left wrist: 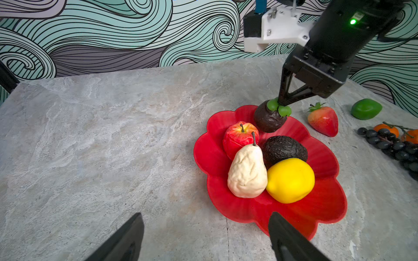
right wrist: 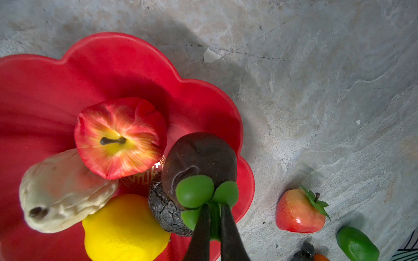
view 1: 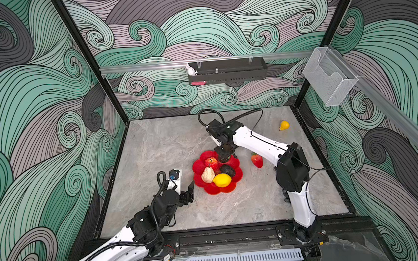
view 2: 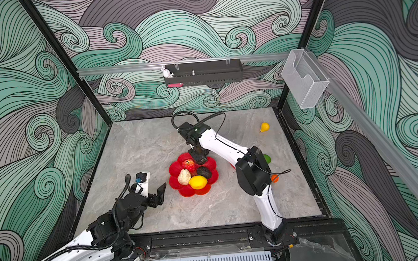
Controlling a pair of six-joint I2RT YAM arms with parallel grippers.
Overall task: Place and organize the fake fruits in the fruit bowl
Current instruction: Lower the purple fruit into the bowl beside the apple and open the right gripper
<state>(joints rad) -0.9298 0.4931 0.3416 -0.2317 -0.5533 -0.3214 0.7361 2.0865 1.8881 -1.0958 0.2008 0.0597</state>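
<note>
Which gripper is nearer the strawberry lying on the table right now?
Right. The right gripper, shut on the leaves of a dark fruit, hangs over the rim of the fruit bowl near the strawberry; the left gripper, open, sits off the bowl's opposite side.

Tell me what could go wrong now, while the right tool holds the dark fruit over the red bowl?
1. The right tool pinches only the green leaves of the dark fruit; such a thin hold may slip.
2. The fruit is near the fruit bowl rim, so once released it might roll out toward the strawberry.
3. It is close to the apple and could nudge it.
</note>
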